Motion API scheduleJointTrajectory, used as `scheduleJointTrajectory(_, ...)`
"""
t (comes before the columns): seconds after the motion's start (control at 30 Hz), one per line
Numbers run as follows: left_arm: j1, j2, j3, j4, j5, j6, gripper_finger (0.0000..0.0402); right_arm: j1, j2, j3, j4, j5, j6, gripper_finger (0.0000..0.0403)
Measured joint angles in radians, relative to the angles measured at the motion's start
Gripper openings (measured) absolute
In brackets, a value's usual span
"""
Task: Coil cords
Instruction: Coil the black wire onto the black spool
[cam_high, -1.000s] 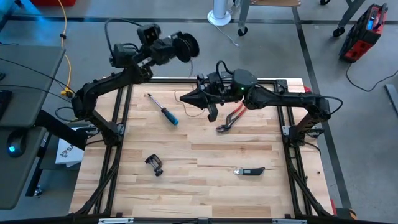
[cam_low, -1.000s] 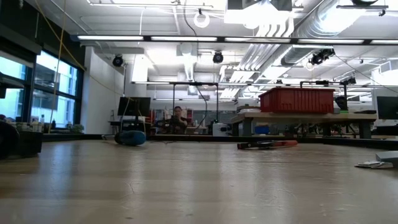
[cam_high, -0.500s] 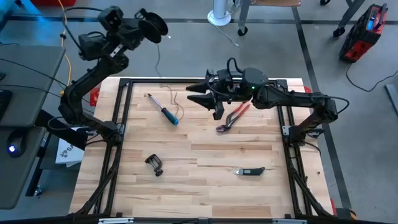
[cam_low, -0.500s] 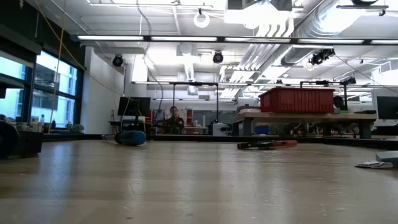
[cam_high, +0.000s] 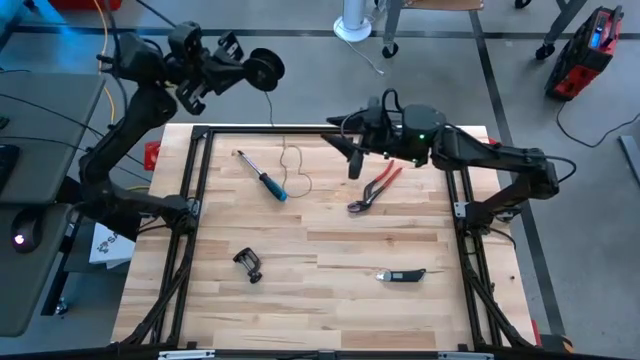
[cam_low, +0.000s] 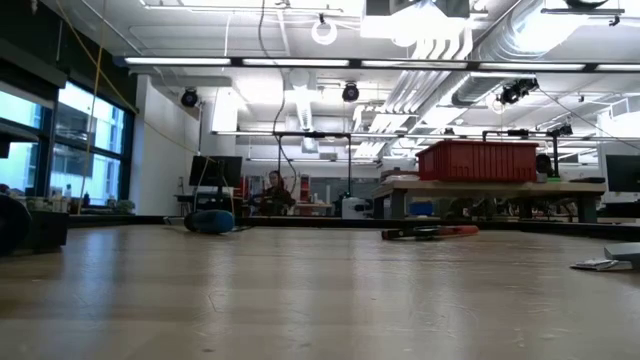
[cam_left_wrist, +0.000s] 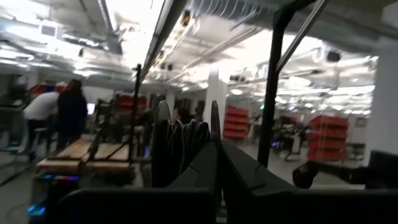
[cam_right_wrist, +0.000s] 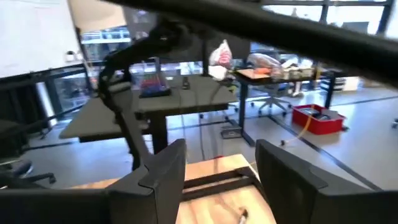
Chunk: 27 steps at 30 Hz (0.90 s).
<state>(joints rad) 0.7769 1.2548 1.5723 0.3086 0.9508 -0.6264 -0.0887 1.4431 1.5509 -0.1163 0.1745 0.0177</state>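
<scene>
The left gripper (cam_high: 250, 68) pinches the black reel (cam_high: 266, 69) beyond the table's far edge, its thin cord (cam_high: 293, 165) trailing onto the wooden table (cam_high: 330, 290). The right gripper (cam_high: 340, 150) hovers with jaws spread near the red pliers (cam_high: 375, 187). No writing is legible.

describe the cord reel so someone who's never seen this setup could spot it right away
Start at the wooden table and go past its far left corner, where the left arm is raised over the floor. At that arm's tip, the left gripper is shut on the small round black reel. It is the only thing held off the table, and a hair-thin cord trails from it down beside the blue-handled screwdriver.
</scene>
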Motion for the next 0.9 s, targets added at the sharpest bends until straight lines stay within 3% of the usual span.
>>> scheduleJointTrajectory(0.17,-0.005,-0.059,0.0,-0.159,-0.019,0.112,0.0001,0.0,-0.032,0.0,-0.075,0.025,-0.029,0.0189)
scheduleJointTrajectory(0.3,-0.022,-0.094,-0.015,-0.191,-0.07,0.162,0.0001,-0.007,-0.041,0.0,-0.112,0.034,-0.045,0.0188)
scheduleJointTrajectory(0.43,-0.07,-0.116,-0.079,-0.137,-0.141,0.149,0.0001,-0.019,-0.021,0.0,-0.116,-0.019,-0.005,0.0188)
scheduleJointTrajectory(0.6,-0.143,-0.097,-0.131,-0.035,-0.232,0.132,0.0001,-0.017,0.051,0.0,-0.001,-0.128,0.01,0.0188)
scheduleJointTrajectory(0.77,-0.196,-0.045,-0.131,0.133,-0.235,0.077,0.0001,-0.018,0.154,0.0,0.193,-0.157,0.035,0.0188)
scheduleJointTrajectory(0.9,-0.218,-0.015,-0.132,0.172,-0.241,0.052,0.0001,-0.018,0.2,0.0,0.303,-0.15,0.035,0.0188)
